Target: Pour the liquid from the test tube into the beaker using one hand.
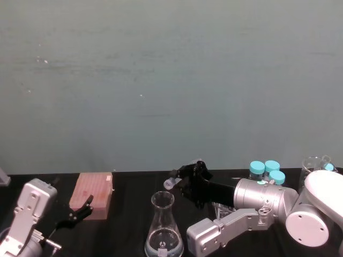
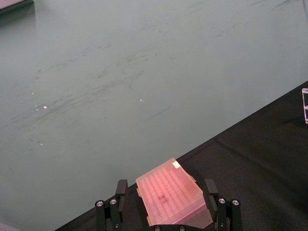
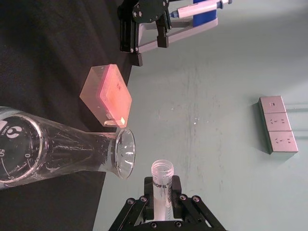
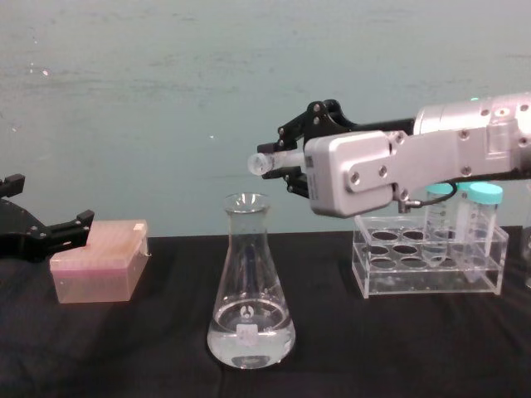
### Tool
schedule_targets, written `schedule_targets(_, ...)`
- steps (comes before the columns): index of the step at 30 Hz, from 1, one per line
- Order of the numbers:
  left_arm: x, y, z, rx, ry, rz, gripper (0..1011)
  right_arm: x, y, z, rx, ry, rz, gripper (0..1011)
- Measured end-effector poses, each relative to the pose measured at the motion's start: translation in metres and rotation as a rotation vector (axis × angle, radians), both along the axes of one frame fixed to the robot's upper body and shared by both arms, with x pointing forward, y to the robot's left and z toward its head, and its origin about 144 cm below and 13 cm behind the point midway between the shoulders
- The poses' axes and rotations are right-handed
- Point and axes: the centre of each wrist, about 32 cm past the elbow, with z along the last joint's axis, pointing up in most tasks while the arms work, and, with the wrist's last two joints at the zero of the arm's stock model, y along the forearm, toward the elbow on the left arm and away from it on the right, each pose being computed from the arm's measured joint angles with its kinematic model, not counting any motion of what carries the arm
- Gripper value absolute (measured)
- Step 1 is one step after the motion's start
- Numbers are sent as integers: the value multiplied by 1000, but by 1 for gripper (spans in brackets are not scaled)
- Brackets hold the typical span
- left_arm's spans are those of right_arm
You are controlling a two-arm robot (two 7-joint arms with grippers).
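We hold the test tube [image 4: 265,160] clenched in our right gripper [image 4: 286,160] mid-frame, level above the rim of the beaker [image 4: 249,290]; a pour may miss its narrow neck. Left gripper [image 2: 166,192] idles released, left edge.

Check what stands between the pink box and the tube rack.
Only the beaker, upright, touching neither, per the chest view; the right end effector holds the test tube above it.

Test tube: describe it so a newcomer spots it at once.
On the black table, find the tall glass conical flask at centre. Just above its mouth the right claw holds the test tube nearly level, open rim toward the flask. Unlike the turquoise-capped tubes upright in the clear rack, it is slim, uncapped and airborne.
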Motion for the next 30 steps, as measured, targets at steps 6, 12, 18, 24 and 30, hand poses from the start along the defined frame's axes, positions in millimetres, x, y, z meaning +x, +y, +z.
schedule_targets(6,0,0,0,0,0,0,1000,0,0,2,-31,-30,12,199)
schedule_targets(12,0,0,0,0,0,0,1000,-1,1,5,-57,-53,20,199)
schedule_targets(18,0,0,0,0,0,0,1000,-2,3,8,-83,-75,27,199)
schedule_targets(24,0,0,0,0,0,0,1000,-1,4,10,-101,-92,34,199)
schedule_targets(30,0,0,0,0,0,0,1000,-1,4,12,-109,-101,38,198)
